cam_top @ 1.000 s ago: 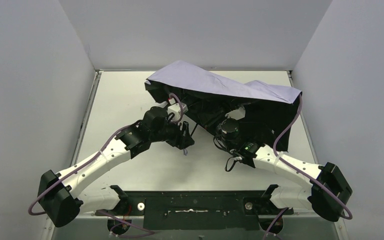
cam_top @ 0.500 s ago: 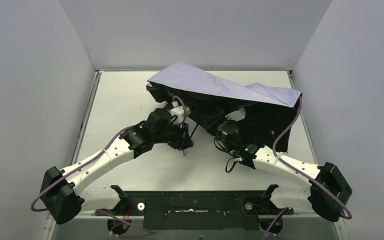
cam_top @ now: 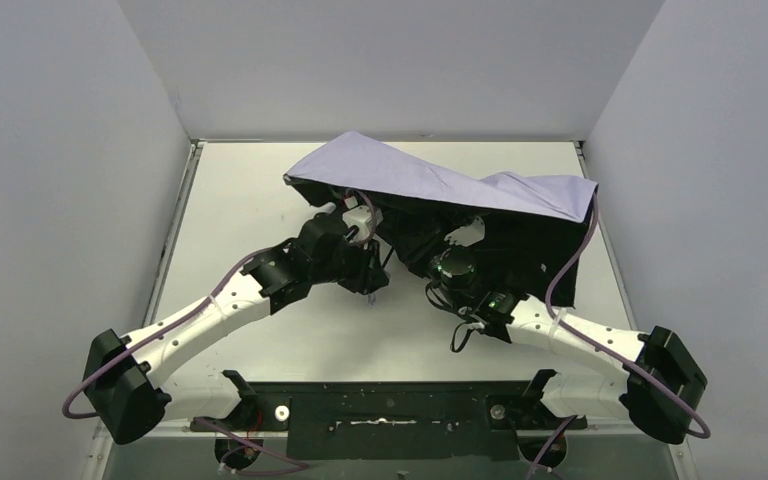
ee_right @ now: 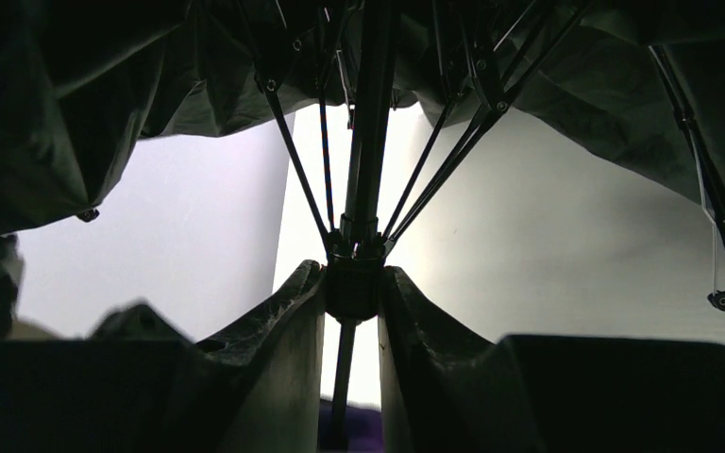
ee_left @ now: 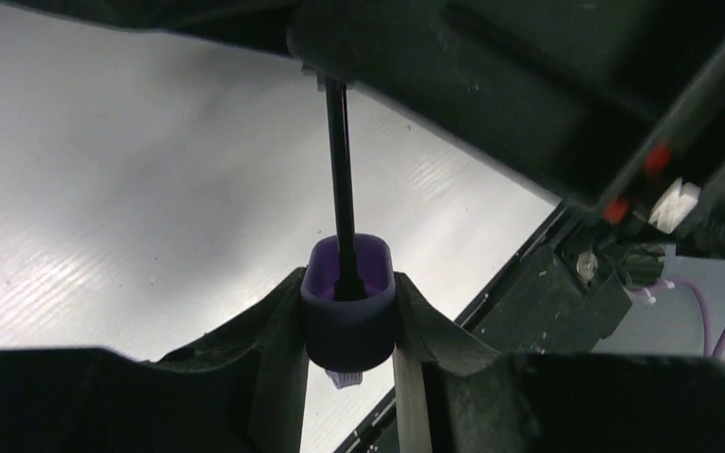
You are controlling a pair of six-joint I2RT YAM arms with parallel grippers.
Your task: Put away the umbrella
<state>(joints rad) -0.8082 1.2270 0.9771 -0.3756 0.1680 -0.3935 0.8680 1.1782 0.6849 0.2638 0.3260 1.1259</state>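
Note:
The umbrella is held half folded above the table, its canopy lavender outside and black inside. My left gripper is shut on its lavender handle, and the black shaft runs up from it. In the top view this gripper sits just in front of the canopy. My right gripper is shut on the black runner where the thin ribs meet the shaft. In the top view it is under the canopy's black underside.
Grey walls close in the white table on three sides. A black mounting bar runs along the near edge between the arm bases. Purple cables loop beside the right arm.
My left gripper has closed on the handle. My right gripper has barely moved, and the canopy is about as open as before.

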